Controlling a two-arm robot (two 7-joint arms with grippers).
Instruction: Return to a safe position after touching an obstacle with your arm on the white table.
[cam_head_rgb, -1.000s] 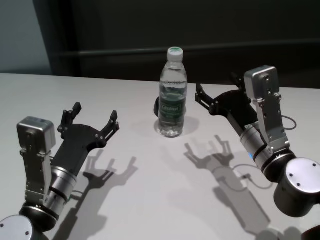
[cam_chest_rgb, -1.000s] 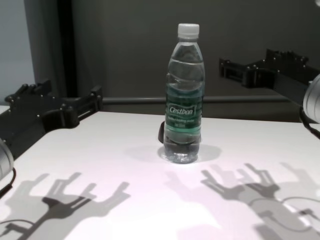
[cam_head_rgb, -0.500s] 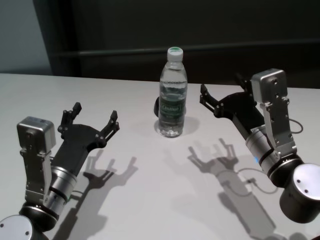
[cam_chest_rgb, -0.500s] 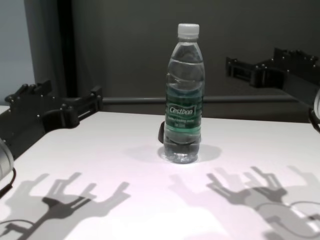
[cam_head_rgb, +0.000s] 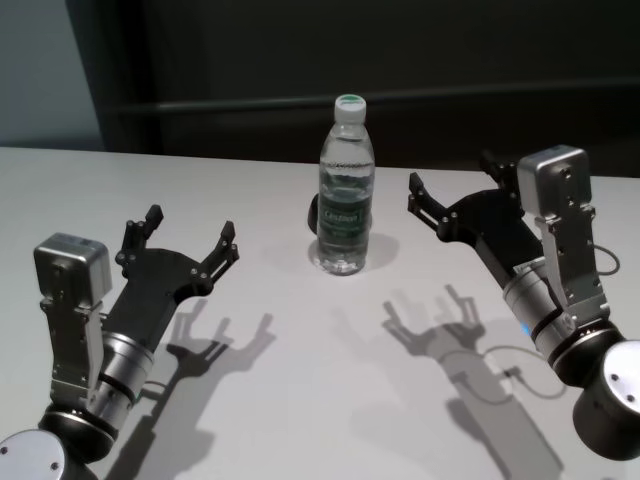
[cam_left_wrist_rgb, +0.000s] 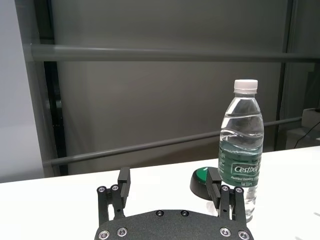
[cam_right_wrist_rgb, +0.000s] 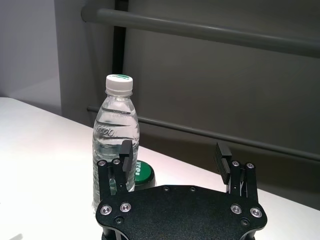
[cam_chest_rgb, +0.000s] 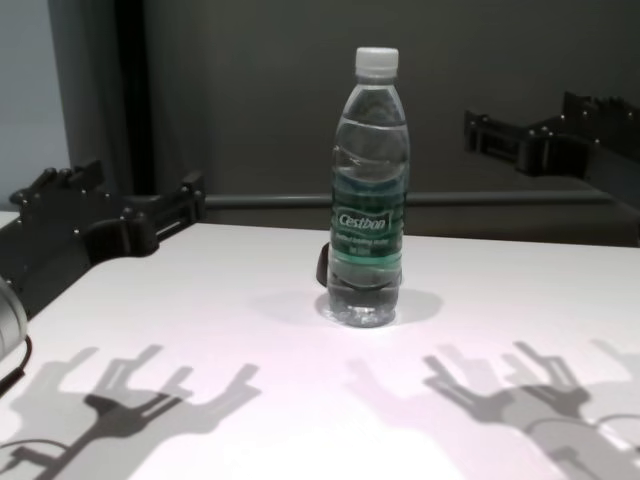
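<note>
Clearest readable text anywhere — "Cestbon", in white slanted lettering on the green label (cam_chest_rgb: 367, 222) of the water bottle (cam_chest_rgb: 369, 190). Fully legible in the chest view; seen from the left wrist as "Cestbo", last letter curving out of sight around the bottle, with a line of smaller white print beneath, too fine to read. Faint in the head view. Green marking on the cap (cam_head_rgb: 349, 100) — not legible.

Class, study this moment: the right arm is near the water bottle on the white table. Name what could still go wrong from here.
1. The tall, narrow bottle stands upright; a sideways swing of the open right gripper beside it could tip it.
2. A green-topped disc sits just behind the bottle; a toppling bottle would probably strike it.
</note>
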